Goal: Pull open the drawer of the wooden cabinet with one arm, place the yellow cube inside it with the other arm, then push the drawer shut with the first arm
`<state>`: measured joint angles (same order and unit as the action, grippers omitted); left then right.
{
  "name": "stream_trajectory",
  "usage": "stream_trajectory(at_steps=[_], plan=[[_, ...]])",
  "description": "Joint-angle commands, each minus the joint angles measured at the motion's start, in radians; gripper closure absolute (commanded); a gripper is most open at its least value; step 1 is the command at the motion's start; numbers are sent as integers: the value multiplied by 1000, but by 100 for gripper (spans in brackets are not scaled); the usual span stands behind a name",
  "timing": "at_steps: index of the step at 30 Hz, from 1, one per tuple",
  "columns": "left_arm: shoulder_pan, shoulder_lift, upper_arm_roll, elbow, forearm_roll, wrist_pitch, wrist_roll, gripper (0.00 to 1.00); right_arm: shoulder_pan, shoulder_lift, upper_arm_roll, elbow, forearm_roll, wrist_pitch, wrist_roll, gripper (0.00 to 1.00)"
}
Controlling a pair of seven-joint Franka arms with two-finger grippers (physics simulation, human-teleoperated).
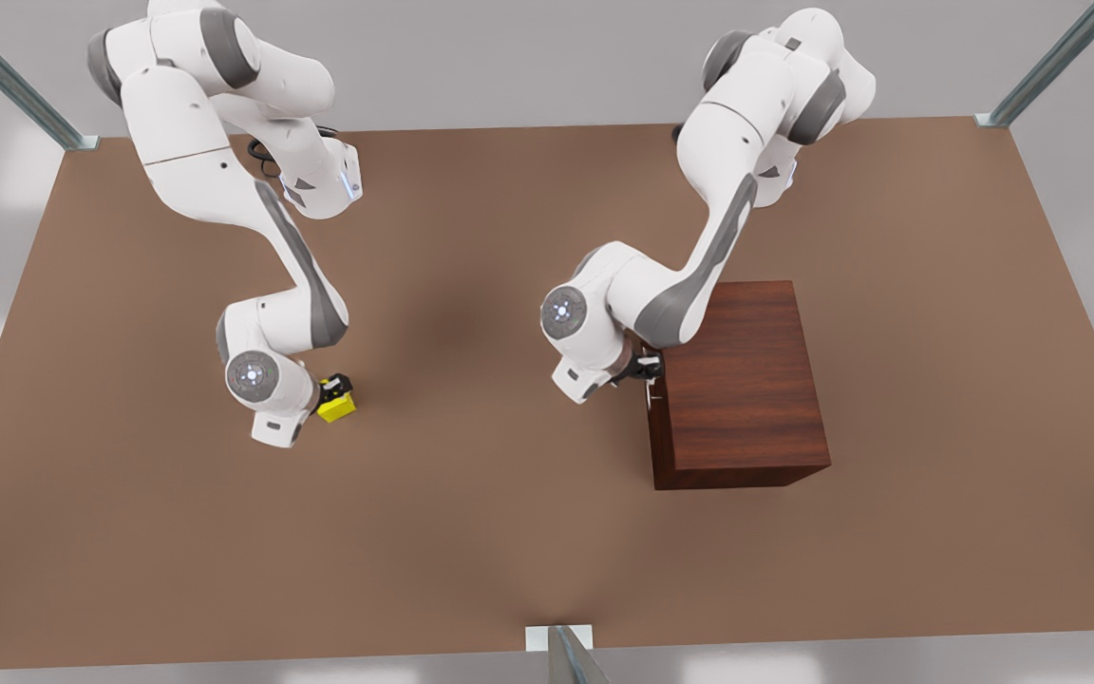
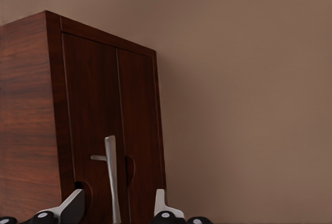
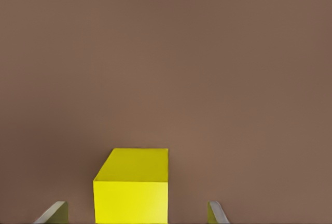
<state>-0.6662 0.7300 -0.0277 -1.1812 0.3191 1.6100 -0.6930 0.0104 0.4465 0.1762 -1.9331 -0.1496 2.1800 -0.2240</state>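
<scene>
Front view shows us at the very start of the job: the dark reddish-brown wooden cabinet (image 1: 746, 380) stands on the brown worktop (image 1: 471, 532) toward the front view's right, and its box-shaped drawer (image 2: 106, 130) sits flush in the front, not yet pulled out. Our left tool (image 1: 647, 369) is up against that front at the thin silver bar handle (image 2: 110, 175); in the left wrist view its fingers (image 2: 70, 206) stand apart on either side of the bar, and we judge they have not closed on it. Well apart, toward the front view's left, the small bright yellow cube (image 1: 337, 406) rests on the worktop with our right tool (image 1: 333, 389) lowered over it. The right wrist view has the cube (image 3: 132, 187) between spread fingertips (image 3: 215, 212), with gaps on both sides, so nothing is gripped. Everything remains to be done: pulling the drawer open, lifting and placing the cube inside, then pushing it shut.
</scene>
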Motion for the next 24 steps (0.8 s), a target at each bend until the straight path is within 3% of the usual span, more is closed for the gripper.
stream_trajectory(at_steps=[1,24], plan=[[5,3,2,-3,8,-5,-151,26,-1,23,0,5,-18,32,-115,0],[-33,75,-5,-3,21,34,-187,32,17,119,-1,-23,-53,78,-86,0]])
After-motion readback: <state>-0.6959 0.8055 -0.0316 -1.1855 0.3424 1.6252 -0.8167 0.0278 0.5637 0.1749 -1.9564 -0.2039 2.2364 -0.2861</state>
